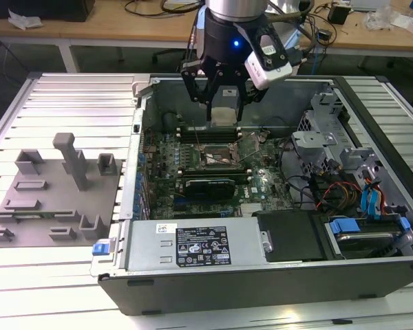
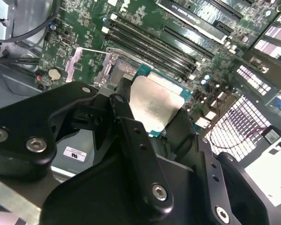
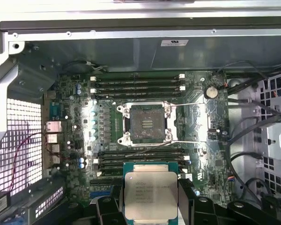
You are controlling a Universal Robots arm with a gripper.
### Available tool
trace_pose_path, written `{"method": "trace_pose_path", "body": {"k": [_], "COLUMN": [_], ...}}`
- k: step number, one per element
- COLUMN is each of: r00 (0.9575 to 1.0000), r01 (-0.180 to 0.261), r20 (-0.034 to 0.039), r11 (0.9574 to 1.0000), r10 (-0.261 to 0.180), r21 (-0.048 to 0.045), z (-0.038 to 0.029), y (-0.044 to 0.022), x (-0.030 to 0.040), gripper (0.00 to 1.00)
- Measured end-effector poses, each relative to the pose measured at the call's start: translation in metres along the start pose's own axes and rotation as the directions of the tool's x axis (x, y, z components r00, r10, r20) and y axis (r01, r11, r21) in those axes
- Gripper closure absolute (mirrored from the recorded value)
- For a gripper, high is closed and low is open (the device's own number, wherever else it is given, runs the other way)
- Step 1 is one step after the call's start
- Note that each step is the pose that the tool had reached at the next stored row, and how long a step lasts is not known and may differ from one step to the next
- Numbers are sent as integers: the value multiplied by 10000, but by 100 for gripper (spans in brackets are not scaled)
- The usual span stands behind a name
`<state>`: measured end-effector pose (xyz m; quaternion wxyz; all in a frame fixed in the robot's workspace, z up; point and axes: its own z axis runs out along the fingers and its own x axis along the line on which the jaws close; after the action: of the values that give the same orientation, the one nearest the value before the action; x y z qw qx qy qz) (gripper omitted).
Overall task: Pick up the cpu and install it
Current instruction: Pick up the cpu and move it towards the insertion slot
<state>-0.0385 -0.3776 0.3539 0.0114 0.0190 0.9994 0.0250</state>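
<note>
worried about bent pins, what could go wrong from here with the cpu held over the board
The pincer grips the cpu only by two edges above the board; a slip could drop it onto the open socket.
Lowered slightly skewed, it might seat crooked in the socket.
The socket's open levers could snag the pincer.

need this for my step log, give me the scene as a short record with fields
gripper: shut on the cpu, above the motherboard
cpu: held clear of the board, not yet seated
socket: empty, contacts exposed
setting: open computer case on a slatted table
</note>
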Motion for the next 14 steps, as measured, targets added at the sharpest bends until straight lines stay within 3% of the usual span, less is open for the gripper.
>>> {"method": "trace_pose_path", "body": {"k": [8,14], "r00": [10000,10000], "r01": [0,0], "r20": [0,-1], "r11": [10000,10000], "r10": [0,0], "r21": [-1,-3], "z": [146,260], "y": [89,96], "x": [7,8], "gripper": [45,45]}}
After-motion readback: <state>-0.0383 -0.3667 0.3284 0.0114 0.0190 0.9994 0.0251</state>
